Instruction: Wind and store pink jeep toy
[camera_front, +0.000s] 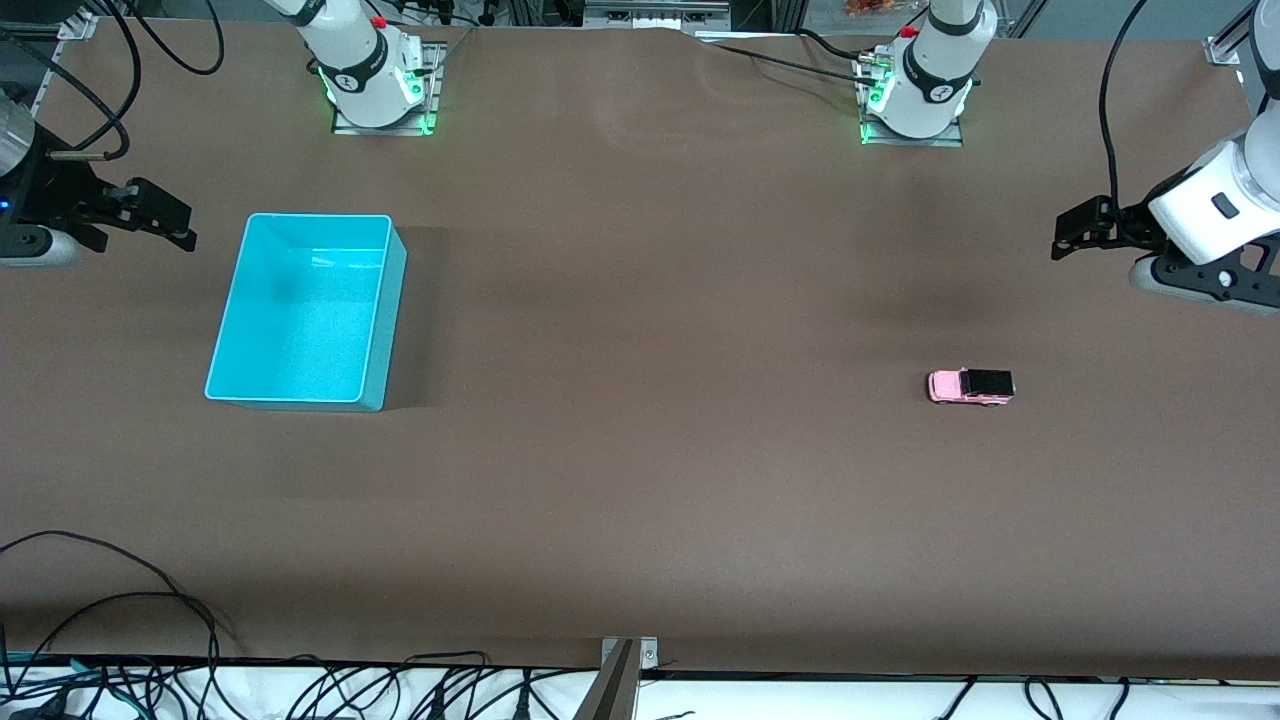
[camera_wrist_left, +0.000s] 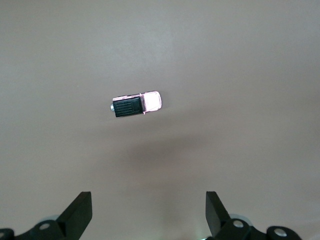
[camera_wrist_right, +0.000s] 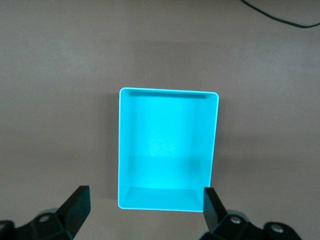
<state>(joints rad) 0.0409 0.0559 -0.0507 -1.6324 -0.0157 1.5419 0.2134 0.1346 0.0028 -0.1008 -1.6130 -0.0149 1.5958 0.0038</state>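
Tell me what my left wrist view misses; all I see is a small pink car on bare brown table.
Observer: The front view shows a turquoise bin at the right arm's end of the table, well apart from the pink jeep toy.
Operator: Say what is in the bin.
Observer: Nothing; the right wrist view looks straight into it and shows only its bare floor.
Operator: Report the right gripper.
Observer: The right gripper hangs in the air beside the bin, jaws open, holding nothing.
Operator: Place my own arm.
Observer: The left gripper hangs over the table at the left arm's end, jaws open, not touching the jeep.
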